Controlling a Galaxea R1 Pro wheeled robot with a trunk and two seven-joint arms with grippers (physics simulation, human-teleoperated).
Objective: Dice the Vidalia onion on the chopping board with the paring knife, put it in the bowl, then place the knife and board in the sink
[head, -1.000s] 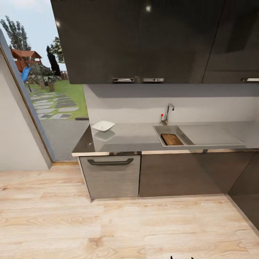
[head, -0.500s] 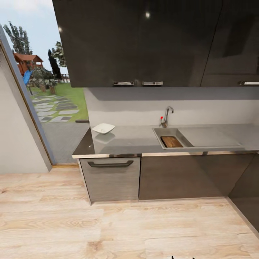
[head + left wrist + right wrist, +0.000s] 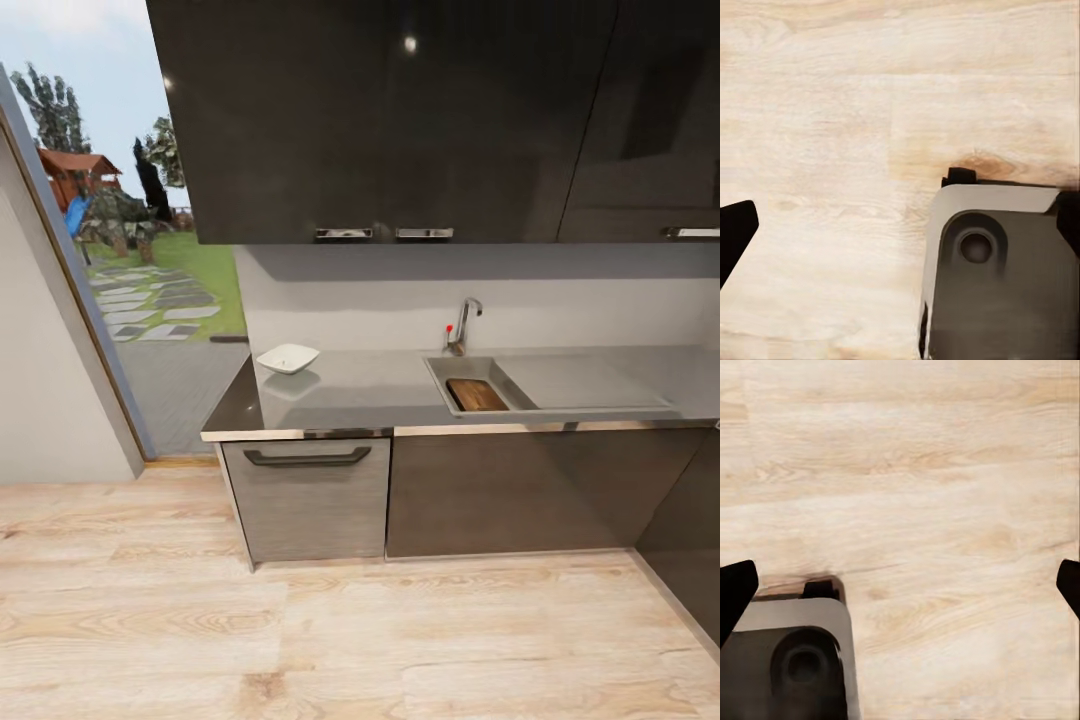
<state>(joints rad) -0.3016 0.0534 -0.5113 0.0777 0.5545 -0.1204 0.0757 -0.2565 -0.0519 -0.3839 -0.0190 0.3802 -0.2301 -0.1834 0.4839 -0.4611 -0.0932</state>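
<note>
Backed off from the bench; view has now settled.

Compared with a second ago the bench [image 3: 380,385] sits slightly smaller and lower in my head view, and there is almost no shift over the last half second: my camera moved, not the items. Chopping board [image 3: 476,394] lies inside the sink [image 3: 438,372]; bowl [image 3: 288,357] stands on the bench well left of the sink. Onion and knife too small or hidden to make out. Both end effectors hang over the wood floor [image 3: 832,112], fingers apart, holding nothing. My read: task looks near done or I'm repositioning.
</note>
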